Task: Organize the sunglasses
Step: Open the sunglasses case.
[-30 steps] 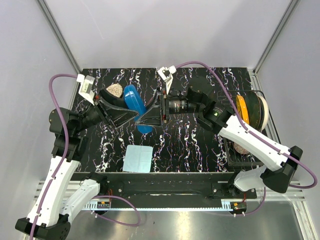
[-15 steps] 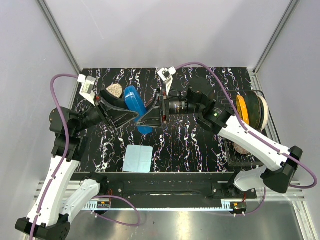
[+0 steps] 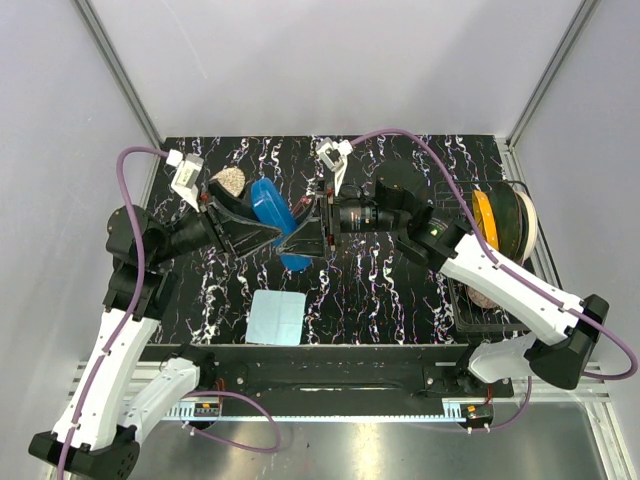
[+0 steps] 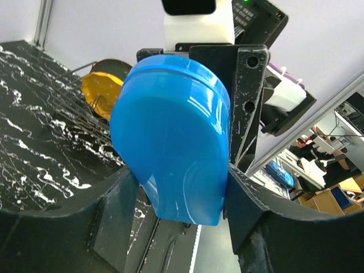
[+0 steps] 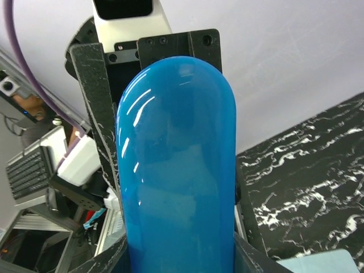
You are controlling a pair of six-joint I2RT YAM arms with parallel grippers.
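Left wrist view: the left fingers (image 4: 116,219) pinch the blue case (image 4: 170,153) across its width, one finger on each flank. Directly beyond the case, the right fingers (image 4: 250,85) close on the same shell from the opposite side. The right wrist view agrees, with the case (image 5: 179,165) filling the gap between that arm's fingers. Both sets of fingers are thus clamped on one object, held between the two arms above the worktop (image 3: 400,290).

I cannot find the sunglasses in any view. Whether they lie inside the case I cannot tell. The seam I can see looks closed.

Below and nearer than the fingers, a light blue cloth (image 3: 275,316) lies flat on the worktop. Well to the right of the fingers stands a wire rack (image 3: 462,300).

In my judgement the step in hand is working the case two-handed, probably to open it. The next move calls for one grip to hold firm while the other parts the lid. The shell is glossy and may slip.
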